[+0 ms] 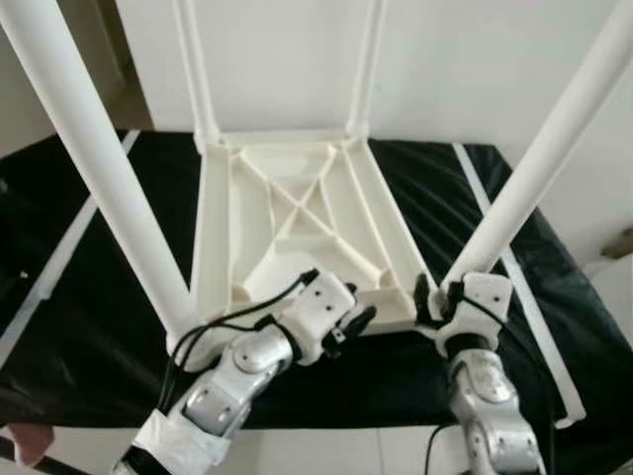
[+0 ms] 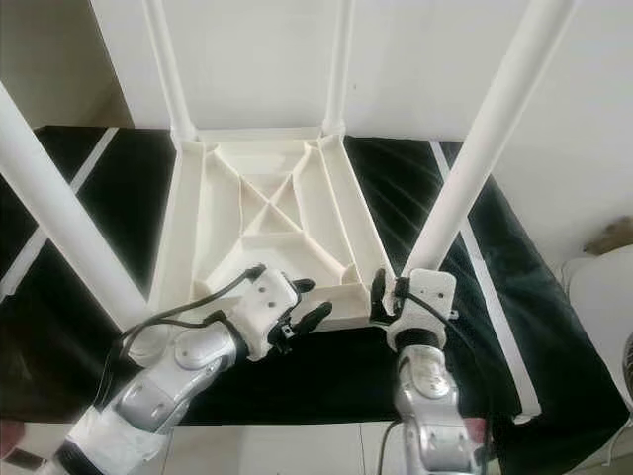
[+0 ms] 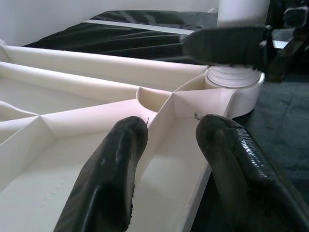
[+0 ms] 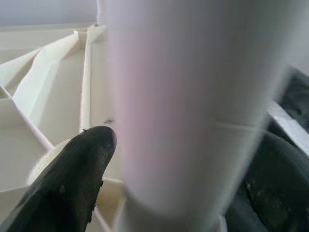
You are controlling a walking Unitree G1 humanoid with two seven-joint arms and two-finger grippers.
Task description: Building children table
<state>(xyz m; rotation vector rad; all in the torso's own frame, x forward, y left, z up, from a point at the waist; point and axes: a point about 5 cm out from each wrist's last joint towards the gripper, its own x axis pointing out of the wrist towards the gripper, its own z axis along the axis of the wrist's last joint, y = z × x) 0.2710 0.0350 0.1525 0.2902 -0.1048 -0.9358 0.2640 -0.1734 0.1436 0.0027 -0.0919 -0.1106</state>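
A white plastic children's table (image 1: pixel 297 198) lies upside down on a black cloth, its ribbed underside facing up. Four white legs stand up from its corners. The near left leg (image 1: pixel 99 168) and near right leg (image 1: pixel 544 148) rise past the camera, and two thinner-looking far legs (image 1: pixel 193 69) stand at the back. My left gripper (image 1: pixel 354 325) is open at the table's near rim (image 3: pixel 188 145), one finger inside the rim wall and one outside. My right gripper (image 1: pixel 440 297) is open around the base of the near right leg (image 4: pixel 193 96), a finger on each side.
The black cloth (image 1: pixel 89 327) has white stripes (image 1: pixel 59 257) on both sides. A white wall (image 1: pixel 465 69) stands close behind the table. A pale rounded object (image 2: pixel 603 287) sits off the cloth at the right. Something pinkish (image 1: pixel 25 445) shows at the lower left corner.
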